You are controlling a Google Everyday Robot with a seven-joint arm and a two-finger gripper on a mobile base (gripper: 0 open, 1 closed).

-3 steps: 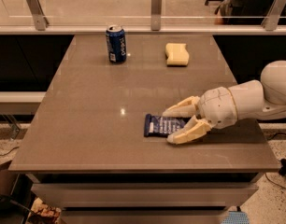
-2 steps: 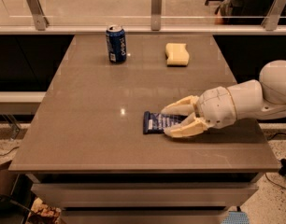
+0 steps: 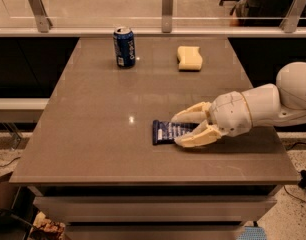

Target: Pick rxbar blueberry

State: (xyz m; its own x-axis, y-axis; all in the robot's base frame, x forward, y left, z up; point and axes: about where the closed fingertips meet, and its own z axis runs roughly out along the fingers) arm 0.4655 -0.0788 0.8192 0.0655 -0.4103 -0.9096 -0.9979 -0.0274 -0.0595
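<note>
The rxbar blueberry (image 3: 165,131), a flat dark-blue wrapped bar with pale print, lies on the brown table (image 3: 93,129) near the front right. My gripper (image 3: 179,130) reaches in from the right at table height. Its two cream fingers (image 3: 193,115) lie along the far and near long edges of the bar and press against it. The bar's right end is hidden between the fingers; its left end sticks out. The bar rests on the table surface.
An upright blue soda can (image 3: 124,46) stands at the back left. A pale yellow sponge block (image 3: 189,58) lies at the back centre-right. A glass rail with metal posts (image 3: 167,4) runs behind the table. The table's front edge is close below the gripper.
The near finger has moved in toward the bar, narrowing the gap until both fingers meet its edges. The bar, can and sponge have stayed in place.
</note>
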